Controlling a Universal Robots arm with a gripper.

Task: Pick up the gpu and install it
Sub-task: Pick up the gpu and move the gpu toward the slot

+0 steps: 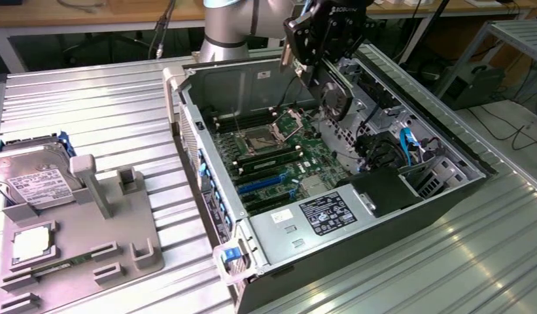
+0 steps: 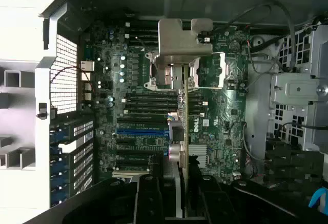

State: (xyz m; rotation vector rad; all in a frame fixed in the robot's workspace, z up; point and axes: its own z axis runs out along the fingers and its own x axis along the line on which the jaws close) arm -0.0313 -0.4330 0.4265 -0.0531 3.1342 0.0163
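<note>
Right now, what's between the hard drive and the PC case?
Exterior view: the grey fixture with its upright posts, then a strip of bare ribbed table.

Case (image 1: 242,85) open, blue slots (image 2: 141,130) bare, gpu (image 2: 180,42) overhead, cables (image 1: 379,147) crowding bays (image 1: 430,180)

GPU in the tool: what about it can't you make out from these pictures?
Wrist view: the gpu shows edge-on in the tool, so its faces are hidden.
Wrist view: its bracket covers part of the motherboard behind.
Exterior view: the hard drive label's print is too small to read.
</note>
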